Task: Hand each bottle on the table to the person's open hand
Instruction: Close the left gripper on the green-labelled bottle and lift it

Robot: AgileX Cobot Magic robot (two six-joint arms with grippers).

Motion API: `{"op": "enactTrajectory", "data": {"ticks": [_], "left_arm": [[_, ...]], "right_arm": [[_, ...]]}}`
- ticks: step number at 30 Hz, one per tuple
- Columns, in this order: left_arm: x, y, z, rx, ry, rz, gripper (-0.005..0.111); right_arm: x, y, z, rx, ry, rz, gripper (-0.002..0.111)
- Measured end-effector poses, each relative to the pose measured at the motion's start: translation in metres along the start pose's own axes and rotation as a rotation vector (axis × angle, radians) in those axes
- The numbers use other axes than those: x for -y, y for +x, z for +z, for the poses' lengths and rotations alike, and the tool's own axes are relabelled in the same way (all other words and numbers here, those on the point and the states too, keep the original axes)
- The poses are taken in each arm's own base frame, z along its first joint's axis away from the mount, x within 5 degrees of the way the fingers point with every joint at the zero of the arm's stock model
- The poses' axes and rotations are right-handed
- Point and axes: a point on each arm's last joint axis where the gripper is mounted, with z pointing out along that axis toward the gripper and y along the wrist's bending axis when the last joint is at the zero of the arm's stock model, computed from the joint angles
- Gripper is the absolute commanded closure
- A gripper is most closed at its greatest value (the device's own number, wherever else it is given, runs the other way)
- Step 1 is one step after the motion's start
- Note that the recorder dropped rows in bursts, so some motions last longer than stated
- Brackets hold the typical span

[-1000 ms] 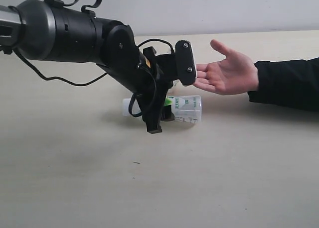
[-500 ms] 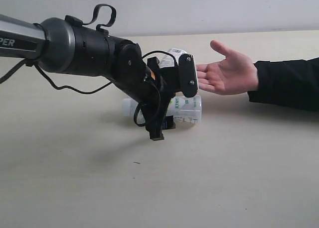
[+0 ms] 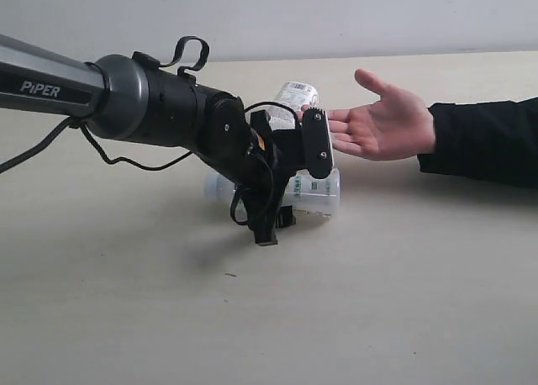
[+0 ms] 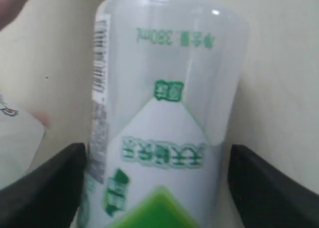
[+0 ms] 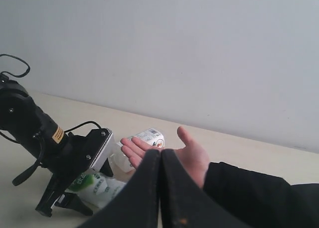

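Observation:
A whitish bottle (image 3: 294, 95) with a green and white label sits between the fingers of my left gripper (image 3: 309, 137), which is part open around it. A second whitish bottle's barcode end pokes up beside the fingertips of the person's open hand (image 3: 387, 124). In the left wrist view the first bottle (image 4: 164, 103) fills the gap between the black fingers (image 4: 55, 183). The first bottle (image 3: 315, 192) lies on its side on the table (image 3: 378, 301) under the gripper. My right gripper (image 5: 160, 153) is shut and empty, looking at the hand (image 5: 192, 156). The yellow and Coca-Cola bottles are out of view.
The black left arm (image 3: 160, 112) and its cables reach in low from the left. The person's black sleeve (image 3: 483, 141) lies along the table's right side. A pale wall (image 3: 336, 15) runs behind the table.
My left gripper has sunk, so the second bottle's end now shows above the finger near the person's fingertips. The hand and the lying bottle stayed put.

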Motion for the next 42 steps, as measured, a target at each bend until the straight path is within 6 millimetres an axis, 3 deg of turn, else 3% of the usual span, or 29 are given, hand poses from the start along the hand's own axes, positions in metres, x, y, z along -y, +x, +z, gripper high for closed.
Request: {"op": "enactTrajectory", "data": {"ticks": [2,4,6,9,17,23,36,42], "left_arm": [[0.000,0.000,0.001,0.002,-0.005,0.002,0.033],[0.000,0.000,0.001,0.002,-0.005,0.002,0.046],[0.000,0.001,0.002,-0.001,-0.001,0.001,0.077],[0.001,0.001,0.002,-0.007,0.009,0.001,0.107],[0.006,-0.001,-0.022,-0.052,0.110,0.004,0.107],[0.007,-0.007,-0.055,-0.065,0.183,-0.048,0.107],[-0.003,-0.034,-0.154,0.117,0.108,-0.281,0.107],[-0.005,-0.040,-0.204,0.212,0.049,-0.519,0.107]], "right_arm": [[0.000,-0.001,0.000,0.011,0.000,0.000,0.108],[0.000,-0.001,0.000,0.011,0.000,0.000,0.108],[0.000,-0.001,0.000,0.011,0.000,0.000,0.108],[0.000,-0.001,0.000,0.014,0.000,0.000,0.108],[0.000,-0.001,0.000,0.014,0.000,0.000,0.108],[0.000,-0.001,0.000,0.014,0.000,0.000,0.108],[0.000,-0.001,0.000,0.014,0.000,0.000,0.108],[0.000,-0.001,0.000,0.014,0.000,0.000,0.108]]}}
